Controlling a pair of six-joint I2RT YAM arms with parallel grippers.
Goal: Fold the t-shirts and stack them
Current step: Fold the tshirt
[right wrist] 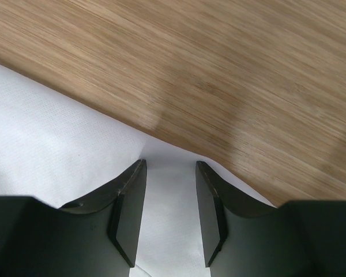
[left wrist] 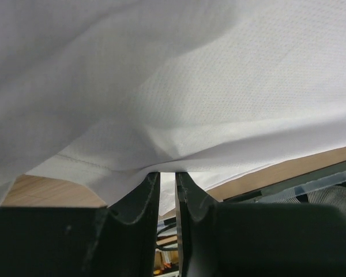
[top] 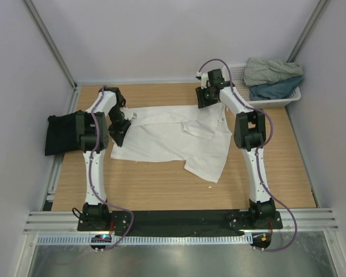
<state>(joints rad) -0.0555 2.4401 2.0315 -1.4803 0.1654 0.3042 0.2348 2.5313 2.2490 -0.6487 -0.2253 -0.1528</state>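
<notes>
**Top view:** the white soft-cloth short-sleeved t-shirt (top: 167, 141) lies spread mid-table on the pale wooden tabletop (top: 277, 167), enclosed by pale walls (top: 161, 34). A folded black cloth shirt (top: 62, 134) sits at the table's left edge.

**Left wrist view:** the left gripper (left wrist: 167, 173) is clenched on a ridge of white cloth.

**Right wrist view:** the right gripper (right wrist: 170, 173) stands released, astride the shirt's corner. It should pinch there before both arms lift evenly.

The left arm (top: 92, 156) and right arm (top: 255, 161) are reached forward, bent at the elbow. The left gripper (left wrist: 167, 173) is pinched nearly closed on the shirt (left wrist: 190, 86); the right gripper (right wrist: 170, 167) is held spread, tilted downward.
</notes>
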